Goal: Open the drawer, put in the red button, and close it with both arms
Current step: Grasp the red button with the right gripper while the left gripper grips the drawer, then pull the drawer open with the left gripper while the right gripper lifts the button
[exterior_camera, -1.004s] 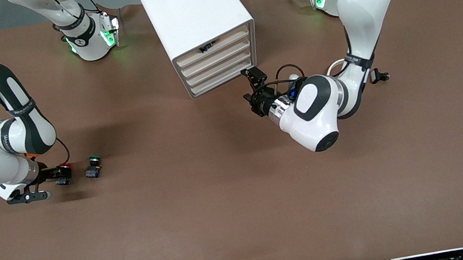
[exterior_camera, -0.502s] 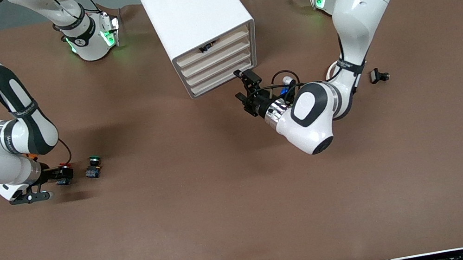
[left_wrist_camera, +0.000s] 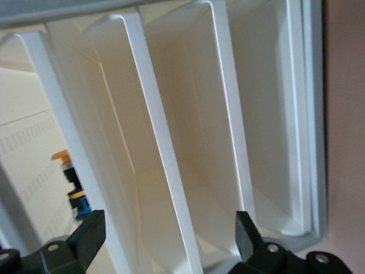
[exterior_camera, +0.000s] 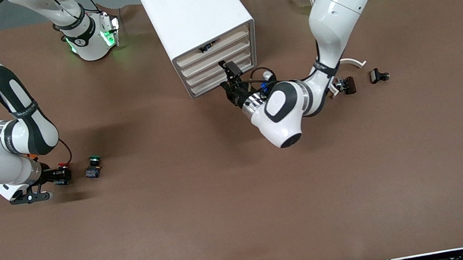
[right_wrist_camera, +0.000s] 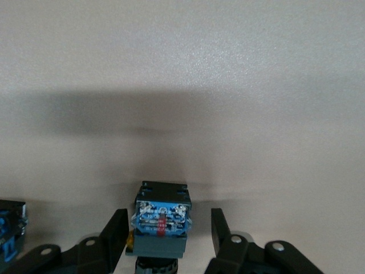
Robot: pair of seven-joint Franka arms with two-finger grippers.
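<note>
Early stage: the drawer, upper centre, is unopened, with the left claw spread wide at its front. At left, the right claw straddles the red button on the bench, not yet gripping.

The cabinet stands between the two arm bases. The red button and green-capped switch lie side by side toward the right arm's end, nearer the front camera. Two small parts lie toward the left arm's end.

Open table fronts the cabinet; green-capped switch (seemingly close) crowds the red button.
</note>
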